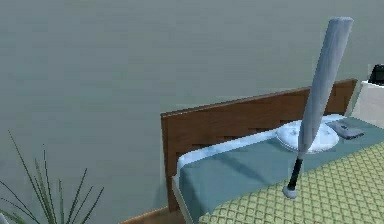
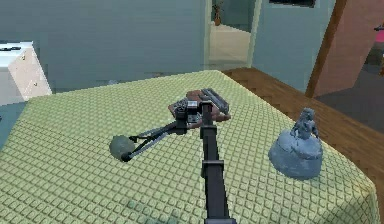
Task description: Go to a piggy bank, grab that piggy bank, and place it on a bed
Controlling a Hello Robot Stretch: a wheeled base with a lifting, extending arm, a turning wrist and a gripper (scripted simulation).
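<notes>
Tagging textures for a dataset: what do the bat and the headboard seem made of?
Bat: probably metal, smooth grey-blue with a soft sheen; painted wood is possible. Headboard: wood, matte reddish-brown, with a darker edge.

The light around me is soft and even, rather dim on the grey wall (image 1: pixel 90 70). The green bedspread (image 2: pixel 80 150) is well lit, and the doorway (image 2: pixel 230 45) beyond it is brightest.

Bedroom scene: a houseplant (image 1: pixel 45 195) is cut off at the forward view's lower-left corner and a nightstand (image 1: pixel 368 105) at its right edge. On the bed (image 2: pixel 70 185), it cannot be told whether the gripper (image 2: pixel 138 141) holds the small dark lump (image 2: pixel 121 148) at its fingers.
</notes>
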